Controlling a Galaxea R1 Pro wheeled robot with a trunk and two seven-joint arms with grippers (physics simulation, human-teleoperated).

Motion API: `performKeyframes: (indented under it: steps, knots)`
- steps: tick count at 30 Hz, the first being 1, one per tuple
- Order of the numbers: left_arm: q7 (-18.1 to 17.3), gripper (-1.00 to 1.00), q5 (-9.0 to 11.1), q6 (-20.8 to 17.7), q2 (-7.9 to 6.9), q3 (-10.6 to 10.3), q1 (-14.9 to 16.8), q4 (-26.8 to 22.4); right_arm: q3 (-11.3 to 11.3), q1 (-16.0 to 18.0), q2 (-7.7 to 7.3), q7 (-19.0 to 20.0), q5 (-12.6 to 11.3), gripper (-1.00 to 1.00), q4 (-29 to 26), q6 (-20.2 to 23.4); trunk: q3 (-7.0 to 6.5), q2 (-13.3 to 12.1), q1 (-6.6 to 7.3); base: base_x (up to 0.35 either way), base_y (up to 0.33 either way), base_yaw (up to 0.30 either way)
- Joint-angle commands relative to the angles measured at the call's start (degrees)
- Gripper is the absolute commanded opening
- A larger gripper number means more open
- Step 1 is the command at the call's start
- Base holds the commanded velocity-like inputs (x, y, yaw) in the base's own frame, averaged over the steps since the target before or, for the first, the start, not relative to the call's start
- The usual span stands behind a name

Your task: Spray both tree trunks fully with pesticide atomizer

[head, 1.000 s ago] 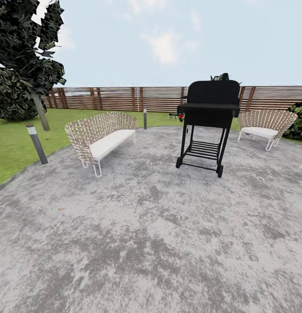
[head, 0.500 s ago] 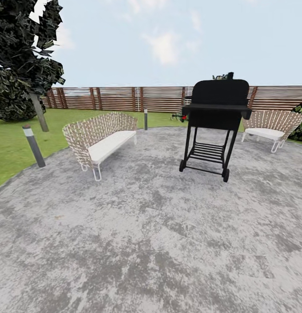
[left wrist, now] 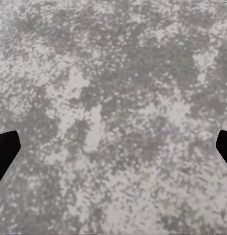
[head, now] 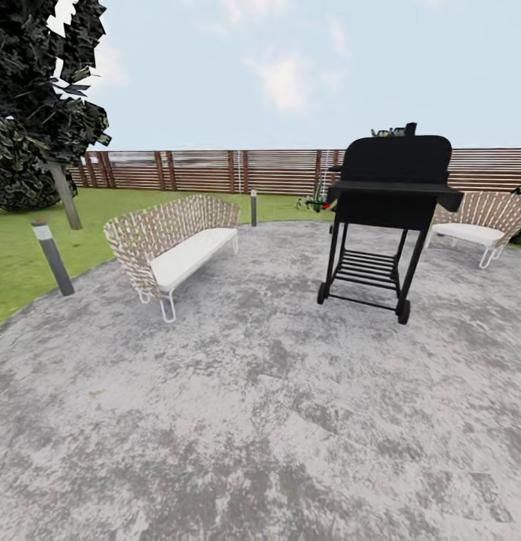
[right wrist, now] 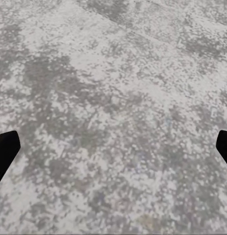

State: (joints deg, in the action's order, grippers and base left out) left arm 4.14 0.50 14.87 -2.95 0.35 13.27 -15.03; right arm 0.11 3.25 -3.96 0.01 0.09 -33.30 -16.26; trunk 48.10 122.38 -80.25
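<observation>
I stand on a grey mottled patio (head: 245,391) in the garden, with green lawn (head: 16,252) to the left and a brown slat fence (head: 200,171) at the back. The pesticide atomizer is out of view, but a tree with its trunk is in view. My left gripper (left wrist: 113,152) hangs open over bare paving, its black fingertips (left wrist: 4,154) far apart at the picture's edges. In the same way my right gripper (right wrist: 113,152) is open above the paving, nothing between its fingertips (right wrist: 4,152).
A black wheeled grill (head: 388,214) stands ahead right, a wicker sofa (head: 170,240) ahead left, and a wicker chair (head: 486,218) behind the grill. Grey bollards (head: 52,257) (head: 253,207) edge the patio. A thin-stemmed, dark-leaved tree (head: 43,113) grows on the lawn.
The whole head view has shifted: the grill now sits further right and larger, and the sofa and bollard sit slightly further left. The camera moved, not the things.
</observation>
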Motion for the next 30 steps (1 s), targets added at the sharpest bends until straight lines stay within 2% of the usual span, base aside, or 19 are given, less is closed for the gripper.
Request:
performKeyframes:
  steps: [1,30]
  knots:
    - [0.0,1.00,0.0,0.0,0.02,0.0,0.0,0.0,0.0,0.0,0.00,0.0,0.0,1.00,0.0,0.0,0.00,0.0,0.00,0.331,0.125,0.000]
    - [0.0,1.00,0.0,0.1,-0.04,0.0,0.0,0.0,0.0,0.0,0.00,-0.2,0.0,1.00,0.0,0.0,0.00,0.0,0.00,0.331,0.106,0.000]
